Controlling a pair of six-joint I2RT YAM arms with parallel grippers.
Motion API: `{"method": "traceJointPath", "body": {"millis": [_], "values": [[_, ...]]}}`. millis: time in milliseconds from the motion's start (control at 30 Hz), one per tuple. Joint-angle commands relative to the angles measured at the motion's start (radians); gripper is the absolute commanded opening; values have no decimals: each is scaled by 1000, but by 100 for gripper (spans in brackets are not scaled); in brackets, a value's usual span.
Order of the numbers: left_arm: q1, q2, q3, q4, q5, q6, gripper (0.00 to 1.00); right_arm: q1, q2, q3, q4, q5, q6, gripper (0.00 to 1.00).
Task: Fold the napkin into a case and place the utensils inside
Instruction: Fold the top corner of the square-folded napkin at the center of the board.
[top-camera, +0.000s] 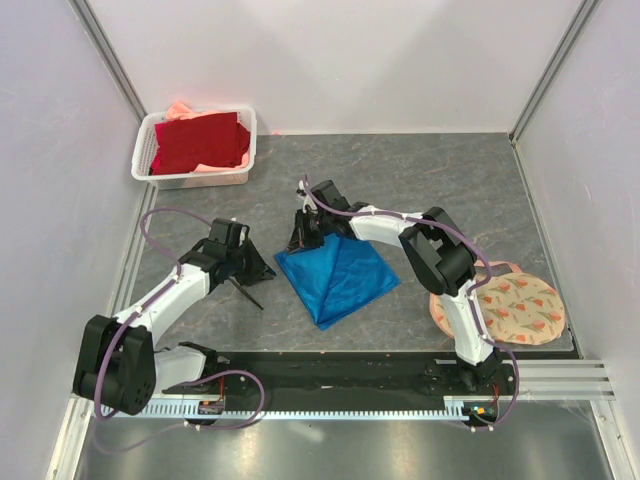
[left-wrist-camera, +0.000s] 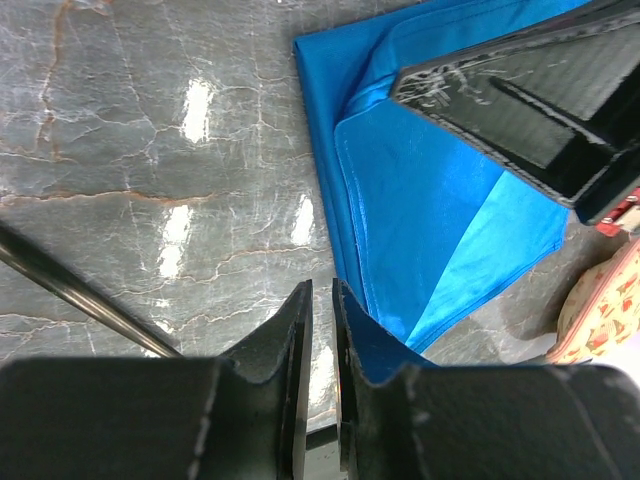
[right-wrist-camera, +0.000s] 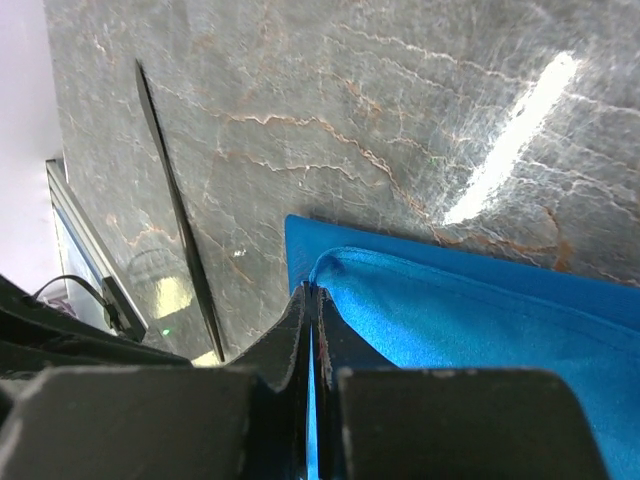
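Note:
The blue napkin (top-camera: 338, 278) lies folded in a rough diamond on the table's middle. My right gripper (top-camera: 303, 236) is shut on its far left corner; in the right wrist view the fingertips (right-wrist-camera: 313, 292) pinch a raised fold of the cloth (right-wrist-camera: 480, 320). My left gripper (top-camera: 256, 268) sits just left of the napkin, low over the table. Its jaws (left-wrist-camera: 322, 290) stand almost shut with a thin slit and nothing between them, beside the cloth's edge (left-wrist-camera: 430, 200). One thin black utensil (top-camera: 246, 292) lies on the table by the left gripper; it also shows in both wrist views (left-wrist-camera: 80, 295) (right-wrist-camera: 180, 215).
A white plastic basket (top-camera: 190, 180) holding a dark red cloth (top-camera: 200, 140) stands at the back left. A round peach floral mat (top-camera: 515, 308) lies at the right, near the right arm's base. Walls close in both sides.

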Motion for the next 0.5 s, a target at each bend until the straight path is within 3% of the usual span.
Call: {"method": "traceJointPath", "body": {"millis": [0,133,233,467], "values": [[6,4,23,12,6,21,20,10,16,45,18,-29,4,4],[6,13,30,18,11,21,20,10,21,61,12,-30,1,8],[7,29,43,24,17,24,20,10,26,70,3,-38,0,23],[7,110,128,33,56,42,23,-1,-52,46,-58,-4,-55,44]]}}
